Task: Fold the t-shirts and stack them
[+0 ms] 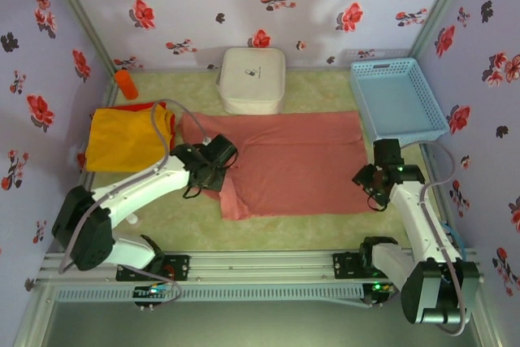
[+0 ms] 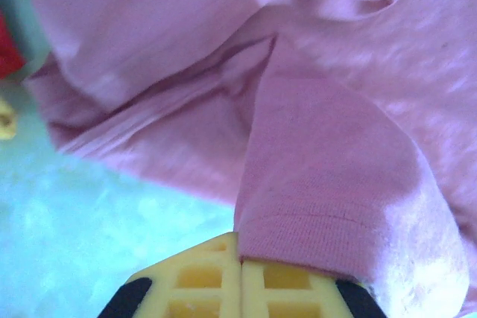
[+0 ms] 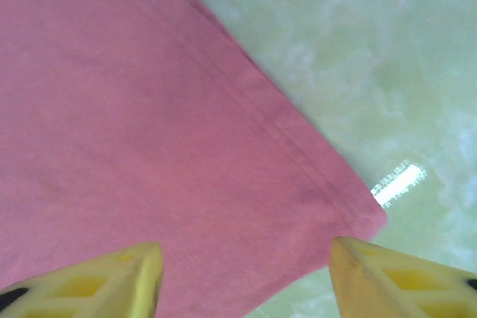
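Shirt fold, grasp stage. The dusty salmon-pink short-sleeved cloth t-shirt (image 1: pixel 292 160) lies spread flat just in front of the white rounded square box (image 1: pixel 253 79), rumpled along the side left of the box. A yellow-orange cloth t-shirt (image 1: pixel 126 142) lies as a compact patch in front and well left of the box, with a red cloth edge (image 1: pixel 136 106) showing on its box-ward side.

The left gripper (image 2: pixel 240 257), in front and slightly left of the box, has its yellow fingers pressed together on a hemmed fold of the pink cloth. The pinch looks shallow, close to the stitching. The right gripper (image 3: pixel 244 247), in front and well right of the box, holds its fingers apart astride the hem corner farthest from the box, not yet gripping it.

To do the step well, the right fingers should probably settle lower and close inside the stitched hem rather than on its tip. Both arms should then lift level and at one pace — uneven travel would likely skew the fold or tug the cloth out of the left pinch.
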Controlling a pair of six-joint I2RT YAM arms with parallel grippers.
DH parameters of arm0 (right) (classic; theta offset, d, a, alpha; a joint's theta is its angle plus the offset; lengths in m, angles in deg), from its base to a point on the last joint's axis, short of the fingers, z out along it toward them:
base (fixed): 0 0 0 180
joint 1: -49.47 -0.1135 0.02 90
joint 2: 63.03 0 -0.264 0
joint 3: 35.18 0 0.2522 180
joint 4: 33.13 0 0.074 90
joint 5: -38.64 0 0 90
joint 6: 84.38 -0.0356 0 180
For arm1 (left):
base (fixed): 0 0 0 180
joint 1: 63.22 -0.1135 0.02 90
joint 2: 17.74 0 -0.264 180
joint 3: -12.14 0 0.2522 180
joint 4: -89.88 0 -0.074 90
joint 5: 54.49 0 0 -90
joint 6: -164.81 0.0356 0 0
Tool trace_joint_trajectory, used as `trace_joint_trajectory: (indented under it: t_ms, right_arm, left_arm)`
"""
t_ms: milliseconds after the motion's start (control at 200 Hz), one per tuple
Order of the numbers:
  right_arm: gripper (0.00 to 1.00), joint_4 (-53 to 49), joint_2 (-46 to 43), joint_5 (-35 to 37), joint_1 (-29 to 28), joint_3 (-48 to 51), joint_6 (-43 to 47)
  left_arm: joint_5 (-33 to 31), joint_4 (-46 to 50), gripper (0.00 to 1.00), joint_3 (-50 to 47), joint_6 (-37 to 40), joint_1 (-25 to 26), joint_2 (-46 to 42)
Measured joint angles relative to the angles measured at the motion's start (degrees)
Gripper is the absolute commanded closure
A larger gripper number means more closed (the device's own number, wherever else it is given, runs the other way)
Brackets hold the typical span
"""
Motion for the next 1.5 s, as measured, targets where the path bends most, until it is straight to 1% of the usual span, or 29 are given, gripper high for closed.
trace_joint_trajectory:
  t_ms: [45, 275, 450, 640, 660, 745, 815, 845, 920, 1085, 1255, 1375, 1500]
  right_arm:
    - [0.48, -0.11, -0.35, 0.31, 0.11, 1.22, -1.14]
    - [0.63, 1.66, -0.85, -0.07, 2.05, 8.74, -5.79]
    - [0.66, 5.62, 1.66, -1.20, 2.86, 11.17, -6.60]
    - [0.74, 8.85, 2.78, -1.75, 3.45, 11.26, -6.36]
    - [0.75, 9.03, 2.84, -1.86, 3.50, 11.26, -6.23]
    - [0.90, 9.81, 3.08, -1.88, 3.58, 11.26, -5.88]
    - [0.92, 10.49, 3.43, -2.08, 3.72, 11.26, -5.25]
    - [0.97, 10.64, 3.63, -2.14, 3.82, 11.26, -4.90]
    - [1.00, 10.60, 3.93, -2.27, 3.85, 11.23, -4.13]
    - [1.00, 9.42, 2.71, -2.23, 3.91, 9.57, -3.32]
    - [1.00, 7.85, 2.51, -2.29, 4.28, 4.39, -1.51]
    - [1.00, 8.09, 4.83, -2.51, 4.33, 1.36, 0.02]
    - [1.00, 8.15, 9.11, -2.75, 4.33, -1.88, 1.03]
  left_arm:
    - [-0.48, 2.12, 1.00, -0.15, -1.60, 0.44, -1.33]
    - [-1.55, 10.54, 1.00, -1.90, -9.81, 3.72, -9.20]
    - [-2.08, 14.21, 1.00, -2.58, -15.13, 7.56, -10.40]
    - [-2.71, 17.44, 1.00, -3.19, -20.83, 12.96, -10.05]
    - [-2.75, 17.86, 1.00, -3.34, -21.62, 13.35, -10.08]
    - [-2.93, 19.23, 1.00, -3.93, -23.85, 14.21, -10.47]
    - [-3.02, 20.13, 1.00, -3.85, -24.68, 14.27, -11.28]
    - [-3.17, 20.68, 1.00, -3.56, -24.90, 14.27, -11.67]
    - [-3.67, 22.32, 1.00, -1.68, -25.00, 14.27, -11.82]
    - [-4.44, 24.94, 1.00, 5.64, -24.04, 12.11, -10.73]
    - [-4.66, 26.95, 1.00, 10.43, -20.15, 6.19, -9.03]
    - [-4.33, 26.64, 1.00, 13.03, -16.02, 1.33, -7.54]
    - [-3.96, 25.59, 1.00, 16.90, -12.17, -2.16, -4.81]
